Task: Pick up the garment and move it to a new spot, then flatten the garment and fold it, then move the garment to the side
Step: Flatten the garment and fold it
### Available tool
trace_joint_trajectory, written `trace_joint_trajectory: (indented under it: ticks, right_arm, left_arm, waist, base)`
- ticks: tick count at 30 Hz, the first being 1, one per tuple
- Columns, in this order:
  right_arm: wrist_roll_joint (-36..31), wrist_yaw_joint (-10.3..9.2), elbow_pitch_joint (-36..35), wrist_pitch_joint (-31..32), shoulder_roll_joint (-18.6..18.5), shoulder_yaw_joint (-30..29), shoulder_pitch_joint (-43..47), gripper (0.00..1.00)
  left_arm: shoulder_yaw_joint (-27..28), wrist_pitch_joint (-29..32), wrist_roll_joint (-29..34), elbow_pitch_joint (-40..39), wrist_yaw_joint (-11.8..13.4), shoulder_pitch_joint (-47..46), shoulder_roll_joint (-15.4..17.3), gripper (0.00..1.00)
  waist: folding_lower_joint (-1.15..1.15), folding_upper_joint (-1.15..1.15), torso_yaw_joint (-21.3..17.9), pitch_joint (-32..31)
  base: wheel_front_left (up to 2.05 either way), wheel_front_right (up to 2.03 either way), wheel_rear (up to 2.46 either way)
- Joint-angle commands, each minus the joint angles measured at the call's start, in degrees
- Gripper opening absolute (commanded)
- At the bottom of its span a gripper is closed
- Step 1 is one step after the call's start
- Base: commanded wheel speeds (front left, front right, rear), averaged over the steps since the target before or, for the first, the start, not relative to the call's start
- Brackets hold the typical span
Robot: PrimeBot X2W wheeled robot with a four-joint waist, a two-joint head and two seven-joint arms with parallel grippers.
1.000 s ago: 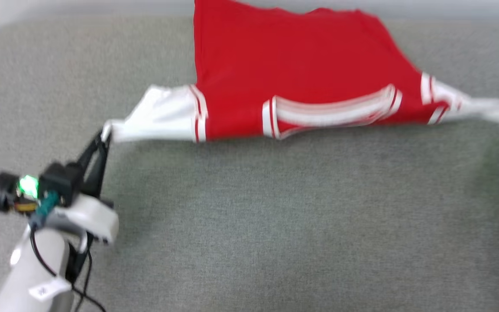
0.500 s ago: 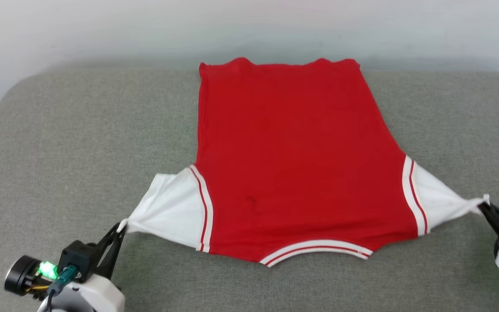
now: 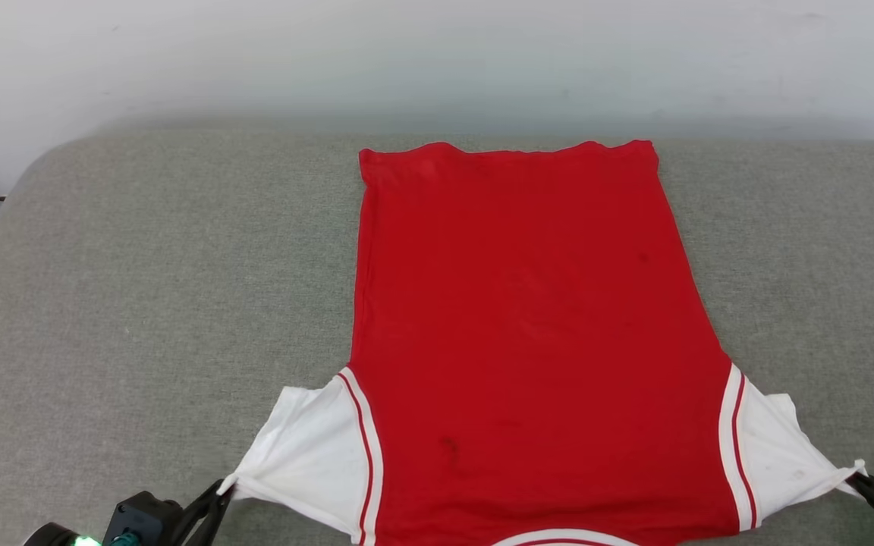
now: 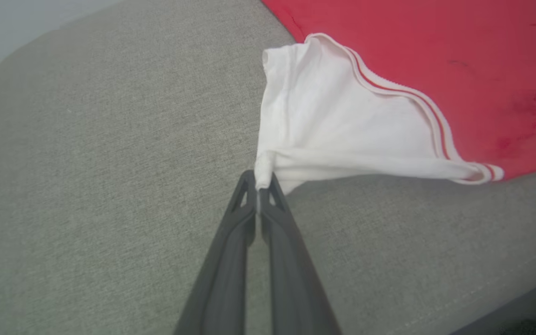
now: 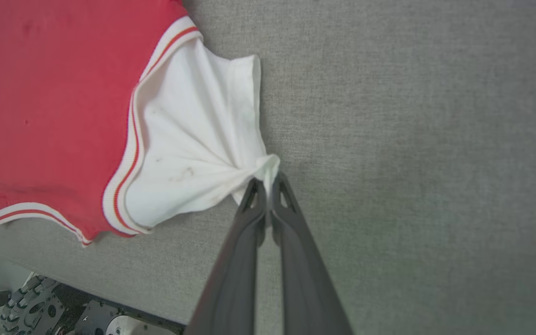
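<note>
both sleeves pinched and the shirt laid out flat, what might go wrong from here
The left gripper and right gripper each pinch only a small tip of a white sleeve, so the garment could slip free under tension. Its collar end lies close to the near edge of the grey cushion; pulling toward the robot might drag it over.
</note>
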Motion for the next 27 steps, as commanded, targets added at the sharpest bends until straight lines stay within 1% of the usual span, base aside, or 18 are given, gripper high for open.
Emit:
trace_joint_trajectory:
  ticks: [1, 4, 6, 7, 8, 9, 11, 13, 16, 19, 22, 27]
  right_arm:
    - [-0.4, -0.11, -0.7, 0.4, -0.1, -0.6, 0.8, 0.00]
    - [-1.4, -0.11, -2.3, 2.0, 0.8, -1.7, 1.6, 0.00]
    - [-2.3, -0.11, -2.9, 2.8, 1.4, -2.5, 0.7, 0.00]
    - [-2.9, -0.11, -3.0, 3.2, 1.7, -3.0, 0.0, 0.18]
    - [-3.2, -0.11, -3.2, 3.6, 2.1, -3.5, -0.4, 0.97]
    - [-3.3, -0.11, -3.2, 4.7, 2.5, -3.7, -0.7, 1.00]
    - [-3.9, -0.09, -4.0, 6.3, 2.7, -4.7, -1.8, 1.00]
    - [-5.3, -0.08, -5.3, 7.8, 2.0, -5.6, -3.4, 1.00]
    - [-5.6, -0.08, -8.2, 11.3, 3.5, -7.1, -7.2, 1.00]
    - [-6.7, -0.08, -11.2, 16.1, 4.9, -8.5, -13.4, 1.00]
    - [-8.6, -0.08, -12.7, 21.9, 6.9, -9.1, -21.0, 1.00]
    - [-14.5, -0.08, -10.6, 31.3, 9.8, -10.8, -34.7, 1.00]
  left_arm:
    - [0.1, 0.3, -0.3, -0.6, 0.1, 0.5, 0.2, 0.00]
    - [-0.7, 1.5, -0.9, -2.1, -0.1, 0.3, 0.2, 0.00]
    - [-0.7, 1.9, -1.8, -3.0, -0.2, -0.6, -0.4, 0.00]
    - [-0.9, 2.4, -2.3, -3.4, -0.2, -0.9, -0.8, 0.00]
    - [-1.2, 2.9, -2.7, -3.9, -0.3, -1.3, -0.8, 0.00]
    - [-1.5, 3.6, -3.1, -4.5, -0.4, -1.6, -0.8, 0.00]
    - [-2.0, 4.8, -3.6, -6.1, -0.4, -2.5, -0.5, 0.00]
    - [-2.1, 5.6, -3.9, -7.9, -0.4, -3.0, -0.4, 0.00]
    - [-1.8, 7.0, -4.6, -10.8, -0.2, -3.1, 0.0, 0.00]
    - [-2.0, 8.8, -5.0, -14.1, -0.1, -3.1, 0.7, 0.00]
    - [-2.4, 10.7, -5.2, -17.7, -0.1, -4.0, 1.3, 0.00]
    - [-3.6, 12.6, -4.8, -22.4, -0.3, -6.5, 1.5, 0.00]
  waist:
    - [0.00, -0.01, 0.1, 0.1]
    - [0.00, -0.01, 0.3, 0.5]
    - [0.00, -0.01, 0.4, 0.9]
    - [0.00, -0.01, 0.5, 1.2]
    - [0.00, -0.01, 0.6, 1.4]
    - [0.00, -0.01, 0.7, 1.7]
    - [0.00, -0.01, 1.0, 2.5]
    - [0.00, -0.01, 1.3, 3.7]
    - [0.00, -0.01, 1.8, 6.1]
    - [0.00, -0.01, 2.5, 9.0]
    - [0.00, -0.01, 3.9, 12.5]
    - [0.00, -0.01, 7.3, 18.5]
  base:
    - [0.00, 0.00, 0.00]
    - [0.00, 0.00, 0.00]
    - [0.00, 0.00, 0.00]
    - [0.00, 0.00, 0.00]
    - [0.00, 0.00, 0.00]
    - [0.00, 0.00, 0.00]
    - [0.00, 0.00, 0.00]
    - [0.00, 0.00, 0.00]
    - [0.00, 0.00, 0.00]
    - [0.00, 0.00, 0.00]
    - [0.00, 0.00, 0.00]
    - [0.00, 0.00, 0.00]
